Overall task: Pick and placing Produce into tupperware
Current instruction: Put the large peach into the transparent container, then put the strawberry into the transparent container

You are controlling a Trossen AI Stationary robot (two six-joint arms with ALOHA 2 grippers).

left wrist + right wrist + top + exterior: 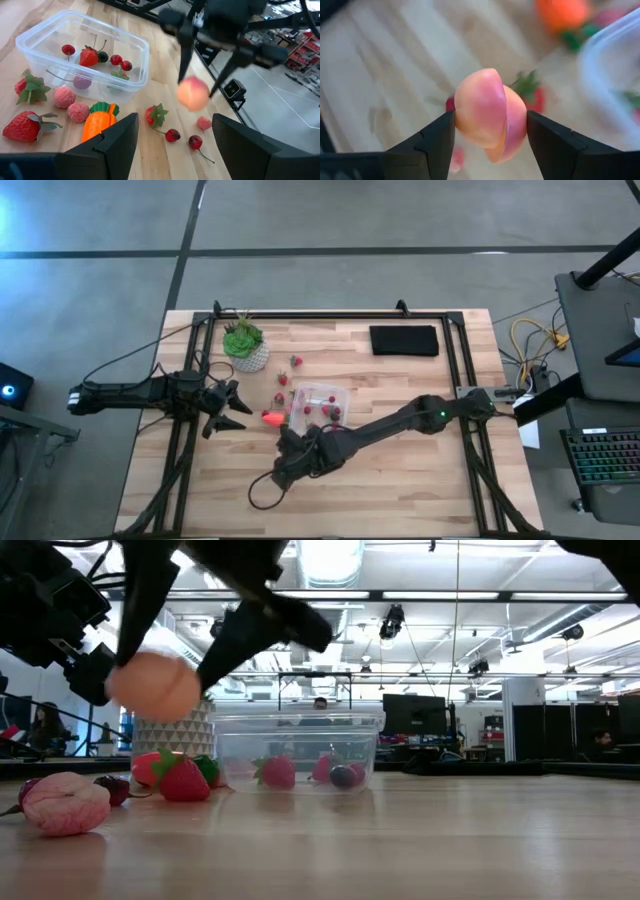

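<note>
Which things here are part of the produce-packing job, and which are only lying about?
Part of the job:
- peach, held off the table by the right gripper
- tupperware, some pieces already inside
- carrot and loose strawberries on the table

Just lying about:
- potted plant
- black pad
- left gripper, open, waiting at the table's left

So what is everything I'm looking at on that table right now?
peach: one, pink-orange, held above the table beside the container
container: one, clear, mid-table, holding a few strawberries and cherries
loose produce: several red and pink pieces, on the wood beside the container
carrot: one, orange, among the loose pieces
plant: one, green in a pale pot, far side
pad: one, black, far side
right tool: closed on the peach
left tool: open, waiting at the left
</note>
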